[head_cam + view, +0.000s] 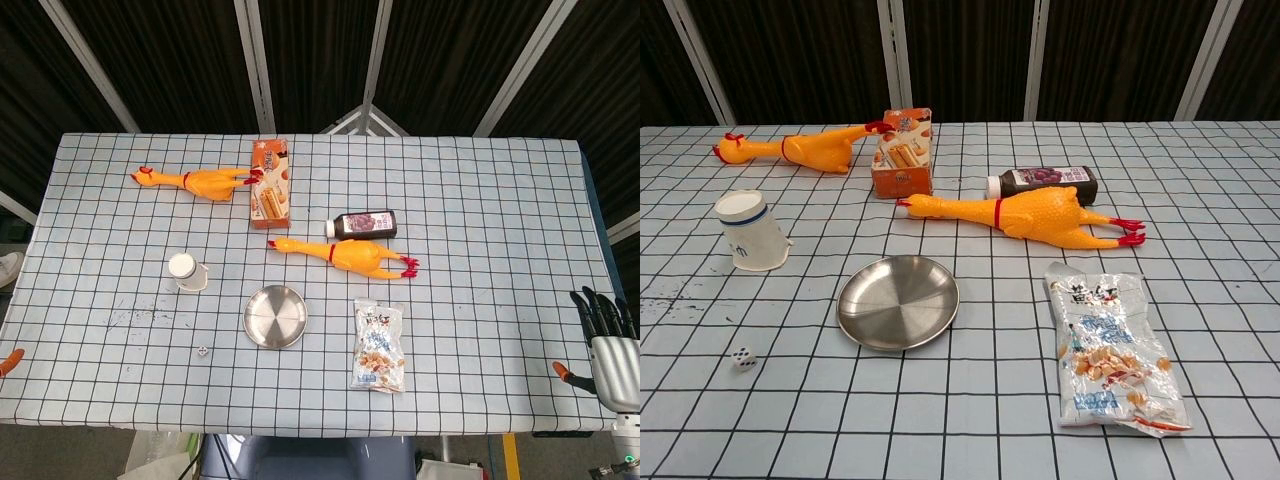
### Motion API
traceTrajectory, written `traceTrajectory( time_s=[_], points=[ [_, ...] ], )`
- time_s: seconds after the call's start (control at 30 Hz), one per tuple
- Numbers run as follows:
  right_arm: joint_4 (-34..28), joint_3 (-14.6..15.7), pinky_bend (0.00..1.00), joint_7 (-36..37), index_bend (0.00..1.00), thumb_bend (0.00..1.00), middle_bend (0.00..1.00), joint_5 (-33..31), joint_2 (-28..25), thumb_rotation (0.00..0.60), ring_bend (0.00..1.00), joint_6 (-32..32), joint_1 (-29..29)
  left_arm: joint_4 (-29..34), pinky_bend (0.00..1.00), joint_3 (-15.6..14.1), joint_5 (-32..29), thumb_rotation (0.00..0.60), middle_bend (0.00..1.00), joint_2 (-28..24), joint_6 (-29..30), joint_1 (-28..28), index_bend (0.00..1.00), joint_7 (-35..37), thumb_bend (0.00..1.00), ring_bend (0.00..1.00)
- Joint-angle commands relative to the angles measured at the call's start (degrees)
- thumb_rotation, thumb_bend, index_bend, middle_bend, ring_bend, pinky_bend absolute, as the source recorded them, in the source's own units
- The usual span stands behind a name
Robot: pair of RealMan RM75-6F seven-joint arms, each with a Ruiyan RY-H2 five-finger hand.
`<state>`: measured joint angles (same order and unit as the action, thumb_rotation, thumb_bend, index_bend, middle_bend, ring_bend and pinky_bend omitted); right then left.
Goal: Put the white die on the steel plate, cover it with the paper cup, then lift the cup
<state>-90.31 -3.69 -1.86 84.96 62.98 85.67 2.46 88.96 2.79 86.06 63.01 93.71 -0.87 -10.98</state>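
Observation:
The small white die (203, 351) (743, 359) lies on the checked cloth near the front edge, to the front left of the steel plate (276, 316) (897, 301), which holds nothing. The paper cup (186, 271) (750, 232) stands mouth down to the left of the plate. My right hand (610, 340) hangs off the table's right edge with its fingers spread and nothing in it, far from all three. Of my left hand only an orange tip (8, 362) shows at the left edge of the head view. Neither hand appears in the chest view.
One rubber chicken (345, 255) (1025, 215) lies just behind the plate, with a dark bottle (364, 224) (1045, 180) lying behind it. A second chicken (195, 180) and a snack box (270, 183) sit at the back. A snack bag (379, 345) (1110, 345) lies right of the plate.

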Motion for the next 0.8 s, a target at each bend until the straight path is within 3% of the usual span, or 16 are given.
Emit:
traceTrajectory(
  time_s=[0.03,0.53,0.8],
  points=[
    [0.07,-0.02,0.00,0.14,0.06,0.12,0.05,-0.04,-0.03,0.600,0.05,-0.01,-0.01,-0.02,0.00,0.05,0.06,0.600,0.00,0.04,0.07,0.04,0.23,-0.05,0.18,0.00],
    [-0.26,-0.04,0.00,-0.66,0.06,0.12,0.05,-0.46,0.02,0.600,0.05,0.07,-0.23,-0.24,0.00,0.15,-0.05,0.600,0.00,0.29,-1.48,-0.42,0.23,0.50,0.18,0.00],
    [-0.68,0.31,0.00,-0.58,0.06,0.12,0.05,-0.35,-0.21,0.600,0.05,0.05,-0.50,0.41,0.00,-2.13,3.42,0.600,0.00,0.70,-3.92,-1.45,0.23,0.30,0.18,0.00]
  ],
)
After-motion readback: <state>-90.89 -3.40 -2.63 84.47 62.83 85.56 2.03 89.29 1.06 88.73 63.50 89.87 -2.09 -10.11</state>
